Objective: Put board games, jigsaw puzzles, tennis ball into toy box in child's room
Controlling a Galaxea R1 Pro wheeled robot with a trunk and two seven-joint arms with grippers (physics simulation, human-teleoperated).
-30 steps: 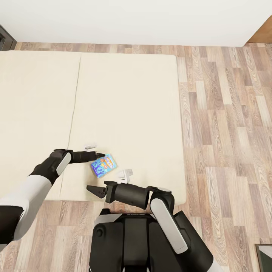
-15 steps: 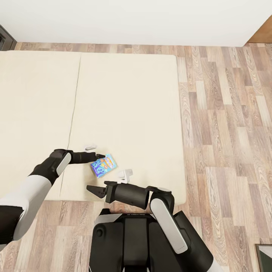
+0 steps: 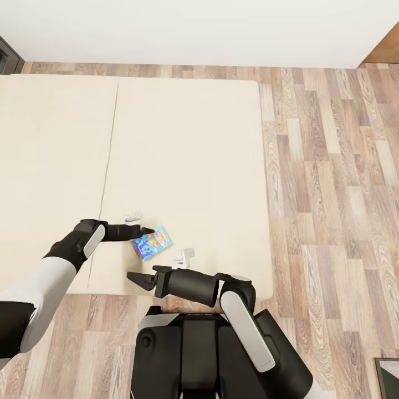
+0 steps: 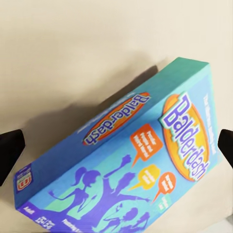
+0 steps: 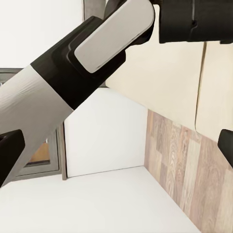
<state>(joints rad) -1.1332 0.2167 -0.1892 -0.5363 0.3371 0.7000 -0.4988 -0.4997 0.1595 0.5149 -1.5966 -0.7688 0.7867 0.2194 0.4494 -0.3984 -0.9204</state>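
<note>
A small blue board game (image 3: pixel 151 243) lettered Balderdash lies flat on the bed (image 3: pixel 183 149), near the front edge of its beige mattress. My left gripper (image 3: pixel 147 229) hovers at the box's left end. In the left wrist view the box (image 4: pixel 131 160) lies between the two dark fingertips (image 4: pixel 9 150), which stand wide apart and open. My right gripper (image 3: pixel 138 279) hangs open over the bed's front edge, just below the box, with nothing between its fingers. The right wrist view looks past its fingertips (image 5: pixel 8 150) at my left arm (image 5: pixel 82 58).
Two small white parts of my grippers show against the mattress on either side of the box. A seam (image 3: pixel 108 149) splits the mattress in two. Wood floor (image 3: pixel 332 183) runs along the bed's right side, with a white wall (image 3: pixel 194 27) behind.
My left gripper has edged slightly closer to the blue box. The box and my right arm have not moved.
</note>
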